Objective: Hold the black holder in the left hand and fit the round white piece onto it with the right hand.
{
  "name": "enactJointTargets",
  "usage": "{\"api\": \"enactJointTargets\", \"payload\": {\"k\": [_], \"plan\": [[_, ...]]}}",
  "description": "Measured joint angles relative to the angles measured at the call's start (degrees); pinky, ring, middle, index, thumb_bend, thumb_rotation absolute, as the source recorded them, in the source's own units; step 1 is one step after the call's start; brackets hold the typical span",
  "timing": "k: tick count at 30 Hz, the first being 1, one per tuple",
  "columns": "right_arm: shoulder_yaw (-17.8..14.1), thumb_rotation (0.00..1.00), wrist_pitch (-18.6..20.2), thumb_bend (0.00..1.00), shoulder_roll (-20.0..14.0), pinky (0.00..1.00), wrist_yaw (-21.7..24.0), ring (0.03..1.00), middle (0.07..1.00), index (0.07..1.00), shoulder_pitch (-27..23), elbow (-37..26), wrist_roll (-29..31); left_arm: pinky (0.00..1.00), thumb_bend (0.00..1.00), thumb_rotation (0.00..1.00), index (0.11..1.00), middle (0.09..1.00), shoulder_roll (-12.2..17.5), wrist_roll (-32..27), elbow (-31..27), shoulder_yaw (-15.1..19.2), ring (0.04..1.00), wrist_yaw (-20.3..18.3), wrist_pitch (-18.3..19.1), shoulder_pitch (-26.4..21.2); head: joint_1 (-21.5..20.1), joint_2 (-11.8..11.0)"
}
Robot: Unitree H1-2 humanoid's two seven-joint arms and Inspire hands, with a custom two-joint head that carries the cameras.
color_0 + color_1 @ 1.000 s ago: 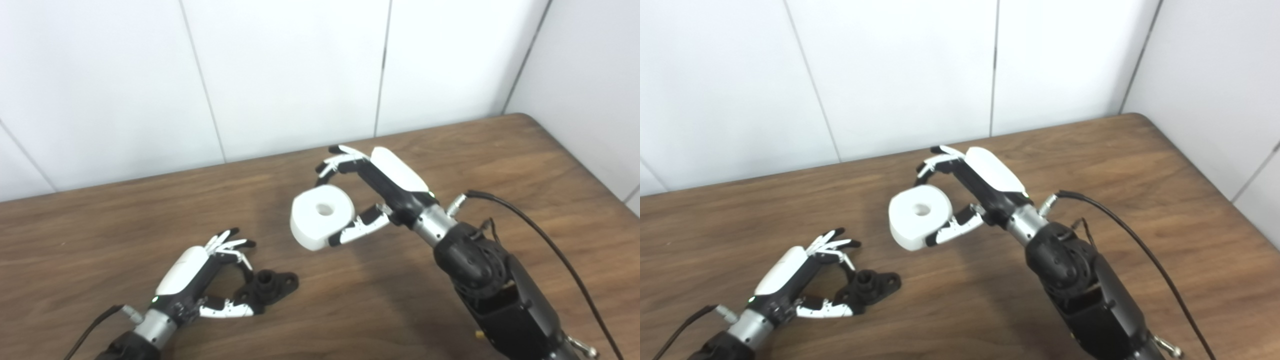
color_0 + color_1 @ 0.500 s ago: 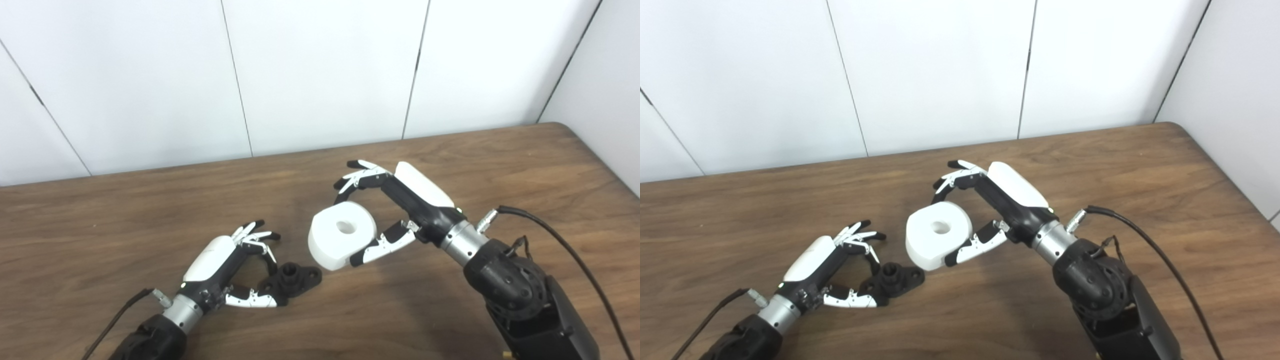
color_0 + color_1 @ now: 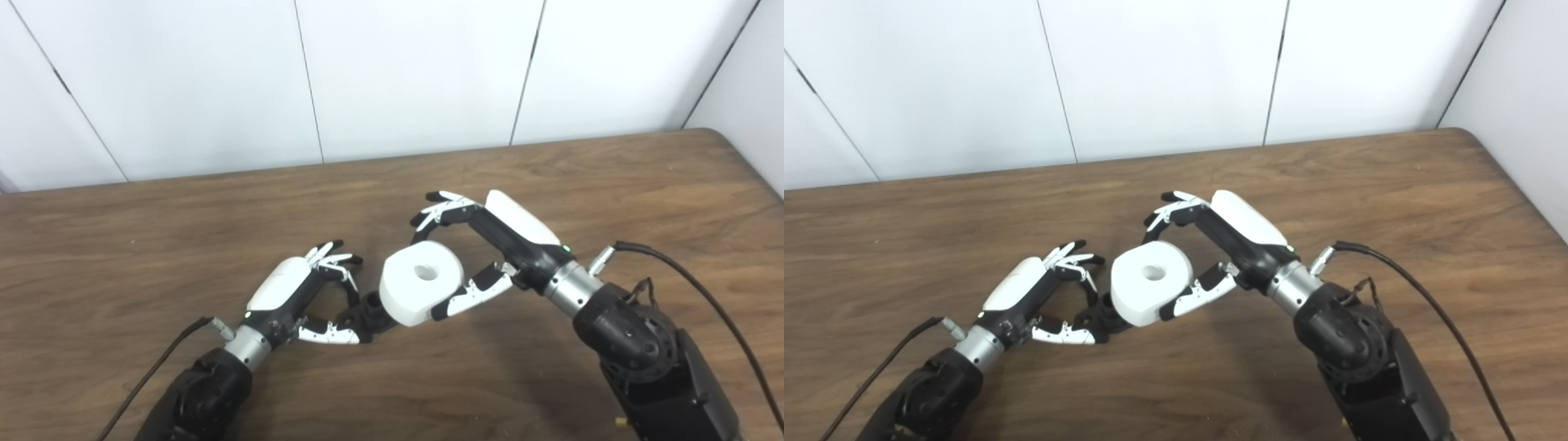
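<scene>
My left hand (image 3: 306,294) is part open around the black holder (image 3: 370,313), which rests low on the wooden table (image 3: 122,245) with its post pointing up. Thumb and fingers curl loosely around its left end. My right hand (image 3: 484,251) is shut on the round white piece (image 3: 419,289), a thick disc with a hole in its middle. The disc hangs just above and to the right of the holder and covers the holder's right part. The same scene shows in the right eye view, with the white piece (image 3: 1150,291) over the holder (image 3: 1102,317).
White wall panels (image 3: 398,73) stand behind the table's far edge. A black cable (image 3: 704,294) runs from my right wrist. The table's right corner (image 3: 735,153) lies near the side wall.
The camera has shifted. My right hand has brought the white piece down and left until it overlaps the holder. My left hand is still at the holder, part open.
</scene>
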Motion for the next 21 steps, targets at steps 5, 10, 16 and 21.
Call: {"api": "enactJointTargets", "payload": {"k": [5,10,16,21], "plan": [[0.5,0.14,0.1,0.52,1.0,0.77,0.3,0.922,0.766,0.480,-0.5,0.5,0.0,1.00,0.52,0.05,0.482,0.865,-0.2,0.1,-0.4,-0.4,1.000,0.0,0.6,0.1,1.1,0.1],[0.6,0.14,0.1,0.52,1.5,0.77,0.2,0.924,0.766,0.480,-1.4,1.4,-0.1,1.00,0.52,0.05,0.482,0.867,-0.5,0.2,-0.6,-0.8,1.000,0.0,0.9,0.2,1.5,0.1],[0.6,0.14,-0.1,0.52,1.9,0.78,-0.2,0.927,0.770,0.480,-2.8,2.4,-0.4,1.00,0.52,0.05,0.482,0.867,-0.8,0.3,-0.6,-1.1,1.000,0.1,0.9,0.2,1.8,-0.8],[0.7,0.14,-1.2,0.52,1.9,0.77,-0.4,0.920,0.767,0.480,-3.7,3.0,-0.4,1.00,0.52,0.05,0.482,0.866,-0.9,0.3,-0.6,-1.4,1.000,0.4,0.6,0.2,1.8,-0.8]]}}
